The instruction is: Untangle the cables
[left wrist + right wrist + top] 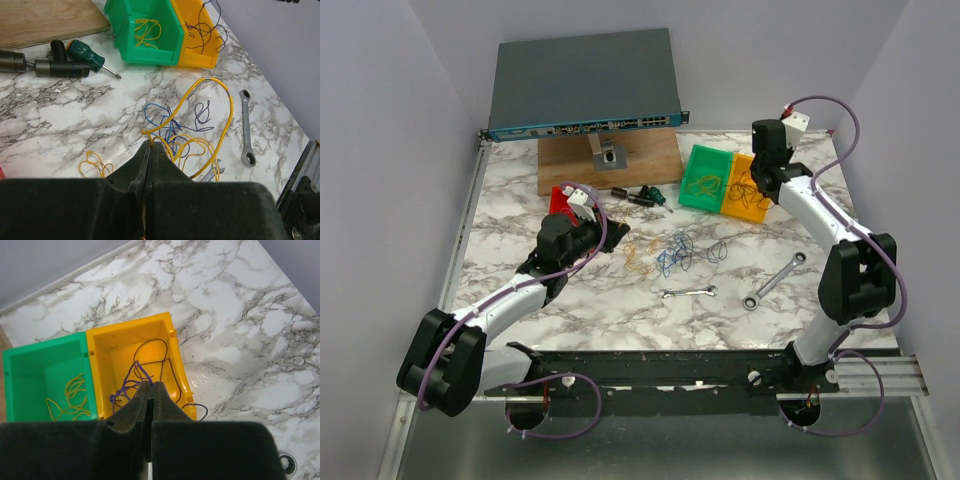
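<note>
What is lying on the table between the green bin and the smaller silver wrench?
A tangle of blue cables lies there, between the green bin and the smaller wrench; the top external view shows it.

Robotics lab: network switch (582,85), wrenches (688,292), parts bins (713,158)

White-shelled left arm (510,300) and right arm (810,205), black joints, purple hoses (860,130) — black padded jaws

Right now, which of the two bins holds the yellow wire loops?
The green bin, left of the orange bin in the top view; the orange one holds dark purple loops instead.
</note>
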Available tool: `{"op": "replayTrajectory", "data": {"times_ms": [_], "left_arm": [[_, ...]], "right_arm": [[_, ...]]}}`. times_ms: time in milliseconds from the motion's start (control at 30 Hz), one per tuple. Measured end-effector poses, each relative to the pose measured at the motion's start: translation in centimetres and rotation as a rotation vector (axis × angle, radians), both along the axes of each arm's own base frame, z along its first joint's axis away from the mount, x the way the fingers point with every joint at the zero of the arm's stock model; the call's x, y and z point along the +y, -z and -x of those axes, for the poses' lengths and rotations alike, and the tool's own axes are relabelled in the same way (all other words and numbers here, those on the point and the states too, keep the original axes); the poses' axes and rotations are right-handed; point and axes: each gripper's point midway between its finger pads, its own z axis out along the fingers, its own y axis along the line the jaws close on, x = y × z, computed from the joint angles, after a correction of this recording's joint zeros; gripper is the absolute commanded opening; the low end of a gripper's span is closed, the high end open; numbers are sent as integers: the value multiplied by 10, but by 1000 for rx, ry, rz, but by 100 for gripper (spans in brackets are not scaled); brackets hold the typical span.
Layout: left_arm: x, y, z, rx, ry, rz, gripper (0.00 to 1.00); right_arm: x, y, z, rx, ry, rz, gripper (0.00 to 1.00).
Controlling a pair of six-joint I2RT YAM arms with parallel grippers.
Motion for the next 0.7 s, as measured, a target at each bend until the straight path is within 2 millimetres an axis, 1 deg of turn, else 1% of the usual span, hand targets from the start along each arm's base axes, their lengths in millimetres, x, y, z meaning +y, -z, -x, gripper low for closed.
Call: {"op": "replayTrajectory", "data": {"times_ms": [67, 133, 300, 367, 400, 467, 567, 633, 700], "left_arm": [[0, 0, 0, 0, 0, 0, 0], [0, 0, 0, 0, 0, 0, 0], [0, 0, 0, 0, 0, 0, 0], [0, 0, 0, 0, 0, 0, 0], [0, 0, 0, 0, 0, 0, 0], [0, 0, 0, -1, 0, -1, 0], [0, 0, 0, -2, 2, -2, 0], [-1, 0, 1, -3, 5, -3, 0], [-2, 0, 1, -3, 6, -3, 0]], "right_arm": [[0, -12, -1, -24, -2, -5, 1], [2, -28, -2, -58, -11, -14, 1], [2, -86, -3, -180, -23, -32, 1], [3, -106, -6, -225, -25, -38, 1], [3, -112, -7, -240, -25, -39, 1], [3, -116, -8, -249, -25, -40, 1], [4, -105, -13, -230, -23, -38, 1], [4, -90, -17, -208, -15, -35, 1], [2, -65, -18, -173, -2, -20, 1]]}}
